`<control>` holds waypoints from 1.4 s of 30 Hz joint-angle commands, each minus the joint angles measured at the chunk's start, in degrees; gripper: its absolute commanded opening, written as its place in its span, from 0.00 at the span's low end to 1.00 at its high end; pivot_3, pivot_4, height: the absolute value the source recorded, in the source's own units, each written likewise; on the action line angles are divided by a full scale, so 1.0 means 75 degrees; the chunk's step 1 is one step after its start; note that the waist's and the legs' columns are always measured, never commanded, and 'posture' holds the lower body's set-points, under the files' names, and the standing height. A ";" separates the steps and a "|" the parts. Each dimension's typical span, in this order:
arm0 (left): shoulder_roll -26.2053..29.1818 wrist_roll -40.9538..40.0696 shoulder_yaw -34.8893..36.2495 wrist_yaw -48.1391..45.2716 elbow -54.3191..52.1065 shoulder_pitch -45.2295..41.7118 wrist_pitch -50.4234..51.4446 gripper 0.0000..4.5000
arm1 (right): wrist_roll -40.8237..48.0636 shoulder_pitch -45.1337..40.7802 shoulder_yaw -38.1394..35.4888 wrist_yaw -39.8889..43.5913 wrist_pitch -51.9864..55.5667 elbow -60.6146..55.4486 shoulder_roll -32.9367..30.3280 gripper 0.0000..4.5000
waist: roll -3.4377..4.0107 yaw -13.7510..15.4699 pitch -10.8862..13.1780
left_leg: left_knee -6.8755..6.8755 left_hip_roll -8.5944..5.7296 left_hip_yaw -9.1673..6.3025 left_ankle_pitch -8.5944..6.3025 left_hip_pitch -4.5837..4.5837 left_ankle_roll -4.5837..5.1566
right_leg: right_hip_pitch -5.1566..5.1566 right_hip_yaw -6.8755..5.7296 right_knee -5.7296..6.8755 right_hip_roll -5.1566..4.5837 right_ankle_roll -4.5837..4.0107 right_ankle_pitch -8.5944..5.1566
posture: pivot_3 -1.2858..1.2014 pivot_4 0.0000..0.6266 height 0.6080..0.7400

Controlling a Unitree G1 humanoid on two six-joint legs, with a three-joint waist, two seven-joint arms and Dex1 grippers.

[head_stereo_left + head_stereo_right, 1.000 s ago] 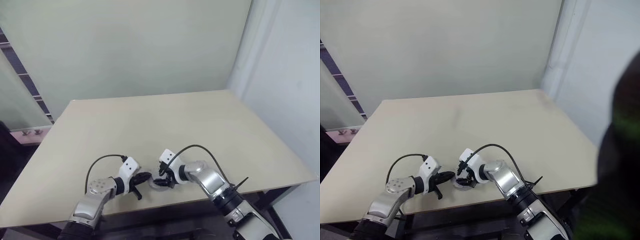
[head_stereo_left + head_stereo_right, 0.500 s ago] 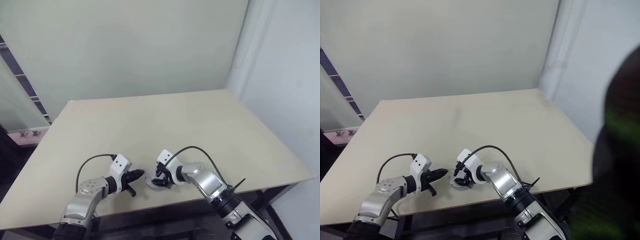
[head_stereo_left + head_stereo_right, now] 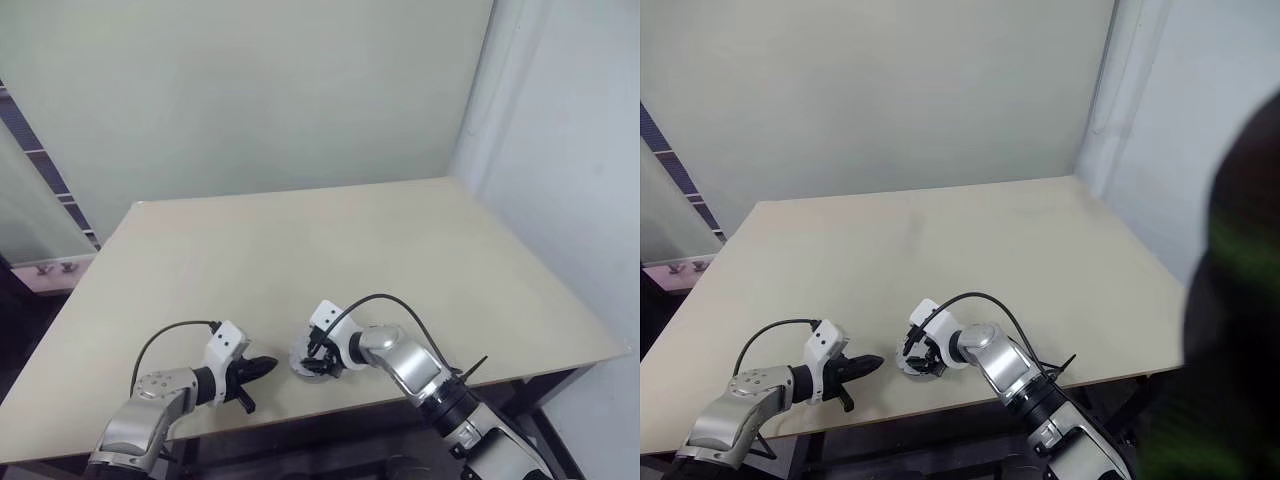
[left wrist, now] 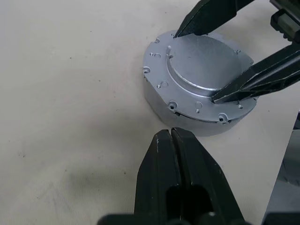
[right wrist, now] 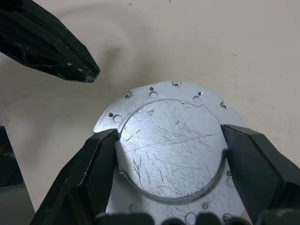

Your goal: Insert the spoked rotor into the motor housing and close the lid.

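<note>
The motor housing (image 4: pixel 159 101) is a round silver body standing on the table near its front edge, with the lid (image 5: pixel 173 159) lying flat on top. My right gripper (image 5: pixel 169 136) reaches down over it, and its two fingers press against opposite sides of the lid's raised scratched disc. My left gripper (image 4: pixel 171 132) is shut and empty, with its tip a short way to the left of the housing and pointing at it. It is apart from the housing. The spoked rotor is hidden.
The beige table (image 3: pixel 350 250) stretches away behind the housing towards a pale wall. Its front edge runs close below both grippers. A white wall stands off the table's right side.
My left gripper has drawn back to the left, away from the housing, and stayed shut. The right gripper has kept its place on the lid.
</note>
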 commanded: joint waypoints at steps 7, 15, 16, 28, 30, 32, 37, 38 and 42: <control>-0.0100 -0.0052 -0.0004 -0.0006 -0.0277 -0.0081 -0.0151 0.00 | -0.0211 -0.0037 0.0233 0.0110 0.0200 0.0164 -0.0285 0.73 | -0.0001 0.0001 -0.0001 | -0.0018 -0.0001 0.0000 0.0011 0.0001 0.0019 | -0.0004 0.0000 -0.0003 0.0000 -0.0001 -0.0001 | 0.52 0.00 1.00; -0.0071 -0.0011 -0.0208 -0.0092 -0.0286 -0.0160 -0.0106 0.00 | -0.0103 -0.0114 0.0152 0.0248 0.0260 0.0190 -0.0354 0.73 | 0.0000 0.0006 0.0000 | -0.0025 -0.0003 -0.0001 0.0012 0.0000 0.0020 | -0.0003 0.0000 -0.0011 -0.0001 -0.0004 -0.0003 | 0.52 0.00 1.00; -0.0064 -0.0003 -0.0223 -0.0099 -0.0286 -0.0167 -0.0105 0.00 | -0.0045 -0.0123 0.0107 0.0291 0.0309 0.0198 -0.0342 0.73 | 0.0001 0.0006 0.0000 | -0.0025 -0.0003 -0.0001 0.0012 -0.0001 0.0020 | -0.0003 0.0000 -0.0013 -0.0001 -0.0004 -0.0003 | 0.52 0.00 1.00; -0.0072 -0.0027 -0.0311 -0.0061 -0.0335 -0.0230 -0.0050 0.00 | -0.0156 -0.0204 0.0259 0.0480 0.0045 0.0353 -0.0482 0.73 | 0.0000 0.0007 0.0000 | -0.0041 -0.0004 -0.0001 0.0011 -0.0002 0.0018 | -0.0001 0.0000 -0.0031 -0.0002 -0.0004 -0.0003 | 0.52 0.00 1.00; -0.0075 -0.0025 -0.0317 -0.0053 -0.0349 -0.0235 -0.0036 0.00 | -0.0166 -0.0196 0.0291 0.0523 -0.0025 0.0394 -0.0504 0.73 | 0.0001 0.0006 0.0000 | -0.0046 -0.0004 -0.0002 0.0011 -0.0002 0.0019 | 0.0002 -0.0002 -0.0047 -0.0002 -0.0004 -0.0002 | 0.52 0.00 1.00; -0.0076 -0.0032 -0.0317 -0.0048 -0.0379 -0.0221 -0.0020 0.00 | -0.0156 -0.0171 0.0336 0.0607 -0.0095 0.0422 -0.0531 0.73 | 0.0000 0.0004 0.0000 | -0.0049 -0.0003 -0.0001 0.0011 -0.0002 0.0019 | 0.0009 -0.0003 -0.0068 -0.0001 -0.0003 -0.0002 | 0.52 0.00 1.00; -0.0078 -0.0029 -0.0327 -0.0048 -0.0403 -0.0207 0.0003 0.00 | -0.0156 -0.0161 0.0344 0.0708 -0.0207 0.0508 -0.0549 0.73 | -0.0001 0.0003 -0.0002 | -0.0053 -0.0003 0.0001 0.0010 -0.0004 0.0018 | 0.0021 0.0000 -0.0098 -0.0002 -0.0003 -0.0002 | 0.52 0.00 1.00; -0.0076 -0.0028 -0.0330 -0.0051 -0.0403 -0.0207 0.0005 0.00 | -0.0159 -0.0165 0.0339 0.0715 -0.0227 0.0529 -0.0549 0.73 | -0.0001 0.0004 -0.0002 | -0.0053 -0.0003 0.0001 0.0010 -0.0004 0.0018 | 0.0021 0.0000 -0.0098 -0.0002 -0.0003 -0.0002 | 0.52 0.00 1.00; -0.0069 -0.0024 -0.0339 -0.0063 -0.0400 -0.0215 0.0005 0.00 | -0.0086 -0.0157 0.0295 0.0832 -0.0298 0.0601 -0.0529 0.73 | -0.0001 0.0004 -0.0002 | -0.0057 -0.0002 -0.0001 0.0010 -0.0004 0.0018 | 0.0020 -0.0002 -0.0095 -0.0001 -0.0003 -0.0002 | 0.52 0.00 1.00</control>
